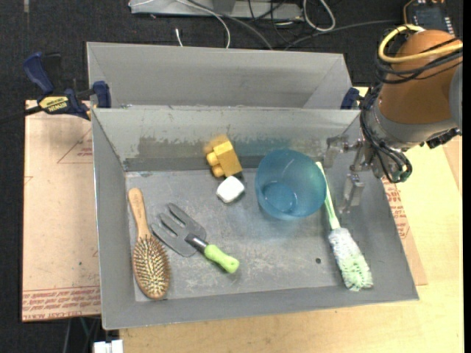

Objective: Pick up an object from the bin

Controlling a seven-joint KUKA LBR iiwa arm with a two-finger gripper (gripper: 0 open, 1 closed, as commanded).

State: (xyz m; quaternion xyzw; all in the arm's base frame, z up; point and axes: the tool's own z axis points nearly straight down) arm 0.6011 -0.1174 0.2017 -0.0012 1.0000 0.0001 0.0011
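The gripper (353, 190) is hanging low inside the grey metal bin (118, 197), close to the wall where the arm is reaching in, with the arm's orange cover (416, 79) sitting above it. I cannot tell whether the gripper is standing wide or narrow. Nearest to it is a bottle brush (342, 248), whose thin green handle is running just beside the gripper while its white and green bristle head is lying below the gripper in the view, towards the bin's near corner. A light blue bowl (291, 184) is sitting upright just beyond that handle, to the view's left of the gripper. Farther that way a yellow toy block (221, 157) and a small white block (230, 190) are lying near each other. A grey hand fork with a green handle (195, 239) and a wooden hairbrush (147, 248) are lying well apart from the gripper.
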